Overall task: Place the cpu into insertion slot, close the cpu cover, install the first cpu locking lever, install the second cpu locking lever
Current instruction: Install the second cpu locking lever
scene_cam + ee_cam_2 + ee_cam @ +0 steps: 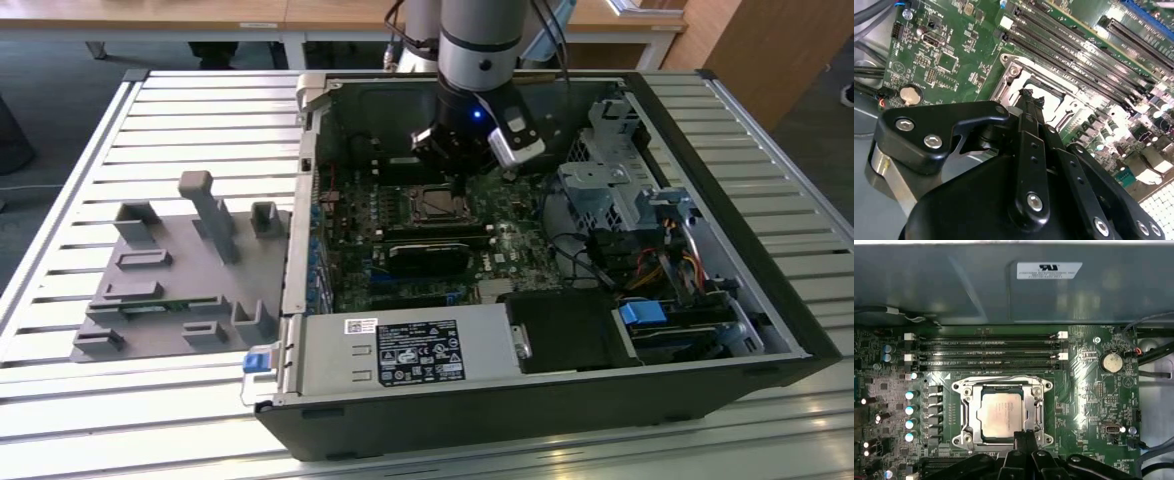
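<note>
The black two-finger gripper (1023,440) hangs just over the near edge of the square black insertion slot w/ metal rim (1002,412), inside the open black PC case (747,300). Its fingers look pressed together w/ nothing visible between them; fingertips meet at a narrow point right at the frame edge, in the first wrist view.

The pale silvery-grey square cpu (999,412) already sits flat in the slot, so the placing step looks done. The thin silver-grey metal cpu cover (1036,407) lies down around the chip, its cut-out centre leaving the chip face bare; it probably holds the chip flat against the socket. Whether either locking lever is latched can't be told.

The closed, narrow tip suits pushing or hooking a thin part rather than gripping. Long black memory slots (989,352) run just beside the socket, on the green motherboard (1089,385).
</note>
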